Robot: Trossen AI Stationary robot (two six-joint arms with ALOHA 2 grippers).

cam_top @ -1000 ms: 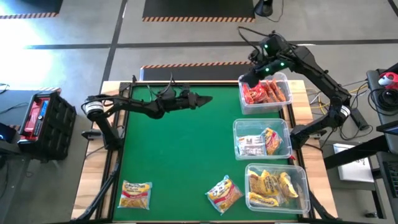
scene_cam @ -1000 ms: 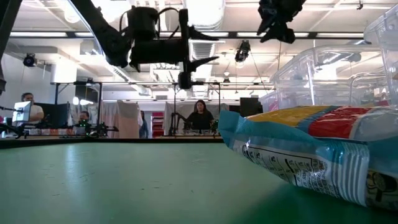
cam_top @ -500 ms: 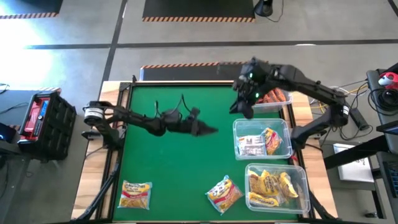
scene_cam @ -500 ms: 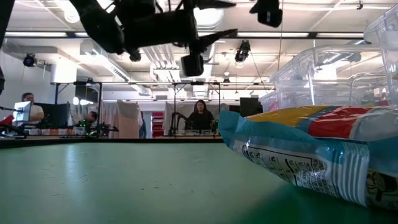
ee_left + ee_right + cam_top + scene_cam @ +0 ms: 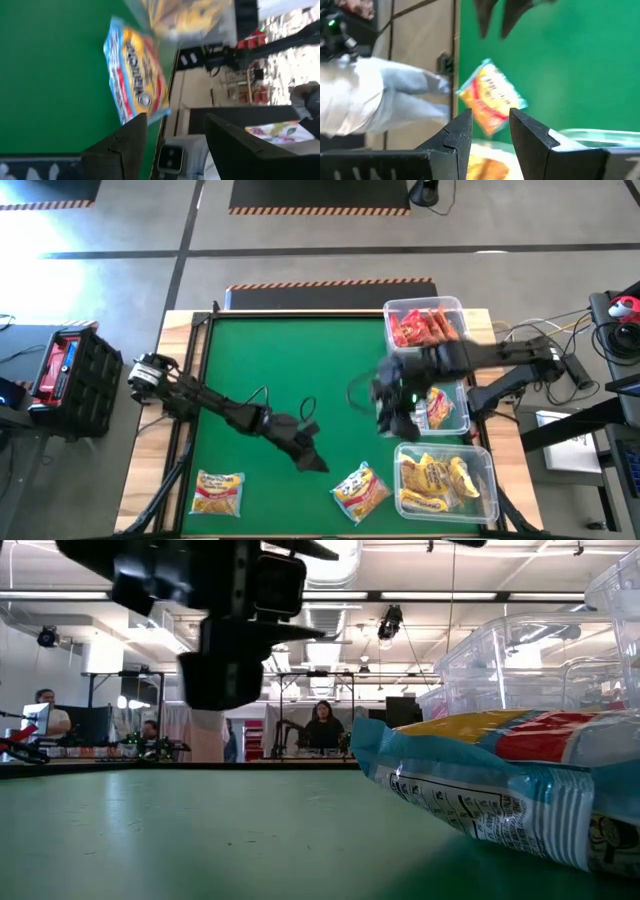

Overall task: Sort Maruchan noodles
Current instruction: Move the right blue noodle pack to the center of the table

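Note:
Two Maruchan noodle packets lie flat on the green table near its front edge: a blue-edged yellow-and-red one [image 5: 360, 490] [image 5: 137, 75] [image 5: 490, 97] [image 5: 500, 780] and a yellow-and-red one [image 5: 218, 492] to its left. My left gripper [image 5: 318, 465] [image 5: 175, 125] hangs open just left of and above the blue-edged packet, tipped toward it, with nothing between its fingers. My right gripper [image 5: 390, 422] [image 5: 490, 131] is open and high above the table, at the left side of the middle bin [image 5: 460, 385], and looks down on the same packet.
Three clear bins stand along the right edge: the far one [image 5: 395, 350] holds red packets, the middle one white-and-yellow ones, the near one [image 5: 488, 465] yellow ones. The green surface left of the bins is bare but for the two noodle packets. People sit in the room beyond the far edge [image 5: 322, 725].
My left gripper has swung from the far middle of the table toward the near edge and down, ending beside the blue-edged packet. My right gripper has swung from over the far red bin toward the near edge, to the middle bin's left side. No packet has moved.

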